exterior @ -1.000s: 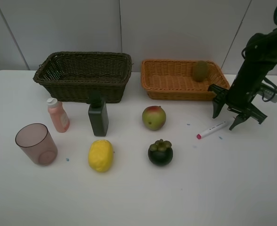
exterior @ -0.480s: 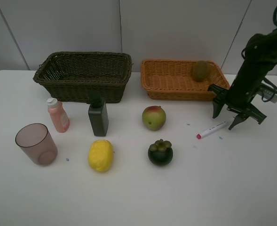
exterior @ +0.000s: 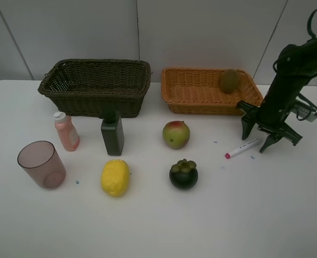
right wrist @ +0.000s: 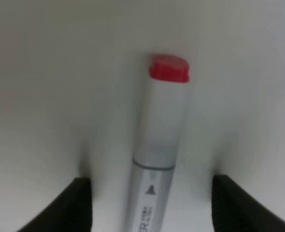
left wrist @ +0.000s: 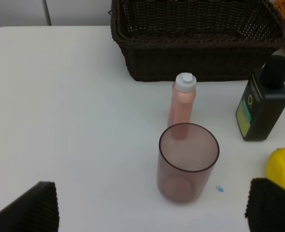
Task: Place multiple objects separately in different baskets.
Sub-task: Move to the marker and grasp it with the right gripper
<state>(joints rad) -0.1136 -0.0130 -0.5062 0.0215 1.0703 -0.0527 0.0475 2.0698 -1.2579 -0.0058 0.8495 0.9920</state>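
- Right gripper (exterior: 256,141): jaws partly open, straddling the white marker (exterior: 242,148), nothing clamped.
- Marker lies flat on the table (exterior: 255,215), near the orange basket (exterior: 201,105).
- Judgement: centre the barrel between the fingers, lower, close across the barrel rather than the red cap, lift level.
- Left gripper (left wrist: 152,208): wide open, empty, near the cup (left wrist: 187,162).
- Count: 2 baskets, 2 bottles, 1 cup, 1 marker, 4 fruits (kiwi (exterior: 229,80) already in the orange basket).

Behind the apple (exterior: 176,134) sits the shallow basket (exterior: 201,108), the kiwi (exterior: 229,80) in it; the deep basket (exterior: 93,103) is behind-left. Left of the apple stand the square bottle (exterior: 112,135), then the round bottle (exterior: 67,133). Before it lies the mangosteen (exterior: 183,174); front-left lie the lemon (exterior: 115,177) and, farther left, the cup (exterior: 41,164). The marker (exterior: 242,147) lies to its right.
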